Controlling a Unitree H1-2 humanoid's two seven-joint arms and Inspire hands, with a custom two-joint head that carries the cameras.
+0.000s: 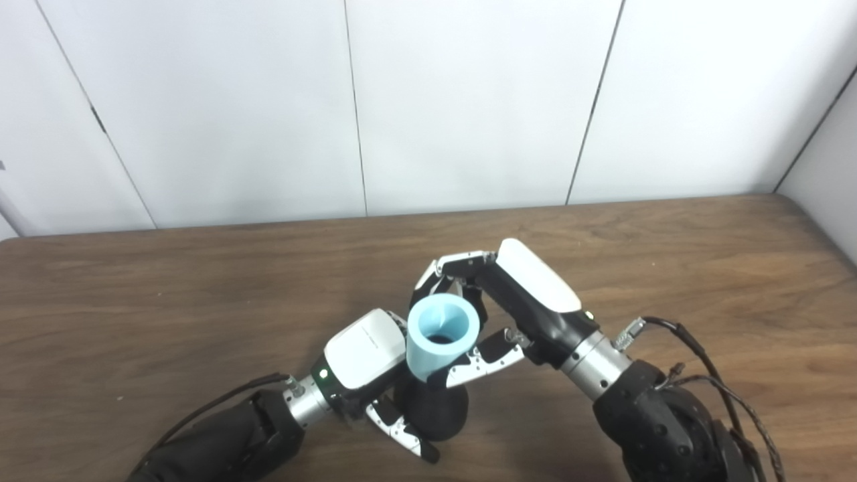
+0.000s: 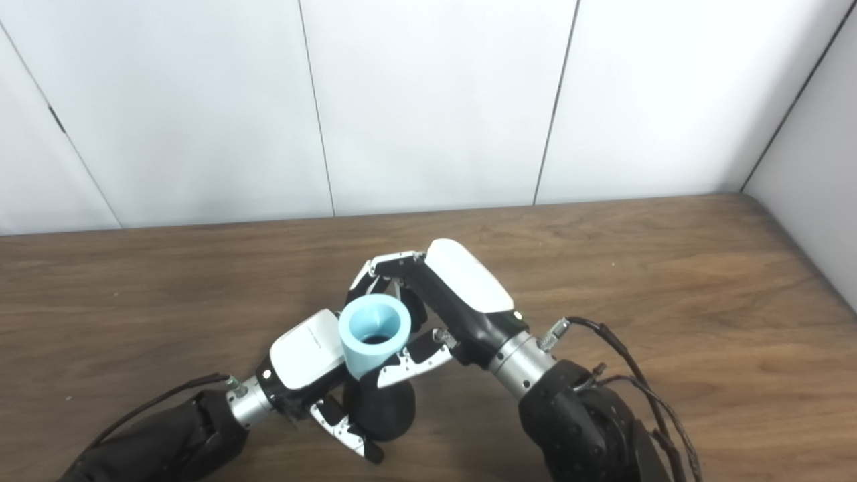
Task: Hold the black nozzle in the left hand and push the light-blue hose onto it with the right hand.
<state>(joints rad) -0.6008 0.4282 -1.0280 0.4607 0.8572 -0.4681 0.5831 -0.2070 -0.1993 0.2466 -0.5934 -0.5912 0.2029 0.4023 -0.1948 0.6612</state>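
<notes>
A short light-blue hose (image 1: 440, 338) stands upright with its open mouth facing the camera. Its lower end sits over the narrow top of the black nozzle (image 1: 434, 410), whose flared base shows below. My left hand (image 1: 365, 365) is shut on the black nozzle from the left, with one finger reaching under the base. From the right, my right hand (image 1: 499, 301) is shut on the light-blue hose; its fingers curl behind the tube and its thumb lies across the front. The joint between hose and nozzle is hidden by the fingers.
Both arms hold the parts just above a brown wooden table (image 1: 703, 268). White wall panels (image 1: 469, 100) stand behind the table's far edge. Cables (image 1: 703, 361) trail from the right wrist.
</notes>
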